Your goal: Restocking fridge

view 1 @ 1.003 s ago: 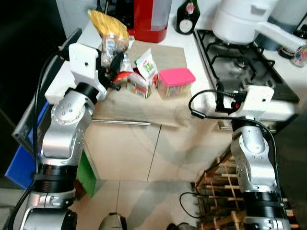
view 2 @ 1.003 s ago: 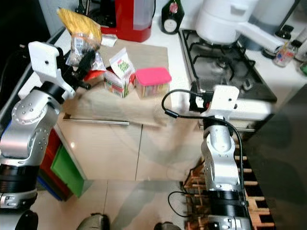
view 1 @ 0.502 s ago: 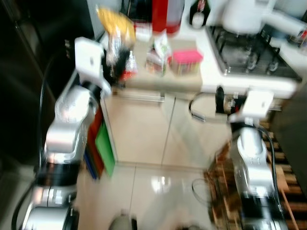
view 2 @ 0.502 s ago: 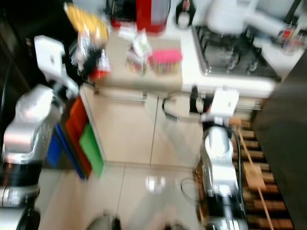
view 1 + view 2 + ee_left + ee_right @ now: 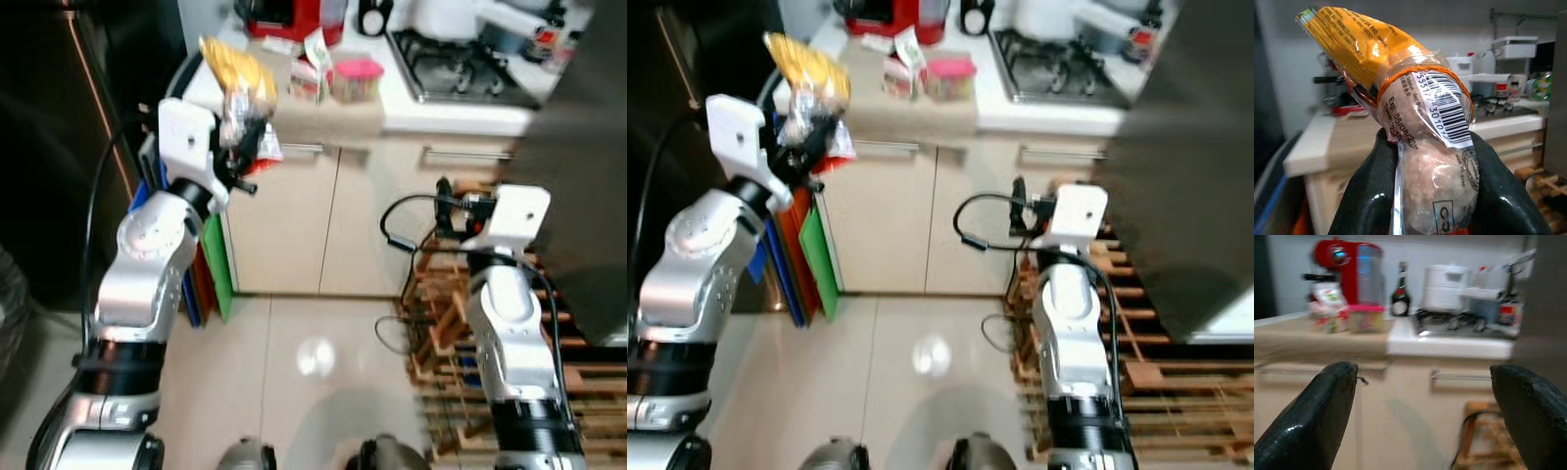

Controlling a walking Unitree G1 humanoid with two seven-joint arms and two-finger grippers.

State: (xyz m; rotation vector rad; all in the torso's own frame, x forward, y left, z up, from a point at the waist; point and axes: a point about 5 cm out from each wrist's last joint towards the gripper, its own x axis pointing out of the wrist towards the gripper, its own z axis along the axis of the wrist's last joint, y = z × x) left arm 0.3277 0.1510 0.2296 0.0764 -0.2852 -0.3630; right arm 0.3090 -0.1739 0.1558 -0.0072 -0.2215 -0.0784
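Retreat from the counter with one item in hand. The robot has backed away from the worktop (image 5: 323,108): a second ago the counter lay nearer in the head camera's view, whereas now more of the cabinet fronts, tiled floor (image 5: 294,352) and wooden rack (image 5: 441,323) has come into view. This shift is the camera's, not the objects'. The left gripper (image 5: 1425,196) remains clamped on the yellow-topped clear food bag (image 5: 1415,112), both black fingers (image 5: 1366,196) pressing its lower half; the bag stands upright, held high near the counter's left end and next to the dark appliance front (image 5: 59,127). The right gripper (image 5: 1425,406) is spread wide and empty, pointing at the cabinets. The pink-lidded container (image 5: 357,78) and the small carton (image 5: 315,67) rest on the worktop beside the gas hob (image 5: 456,69), with the red coffee machine (image 5: 1349,271) behind them. Judged from this, the bag is in transit towards the fridge, and the remaining items await later trips.
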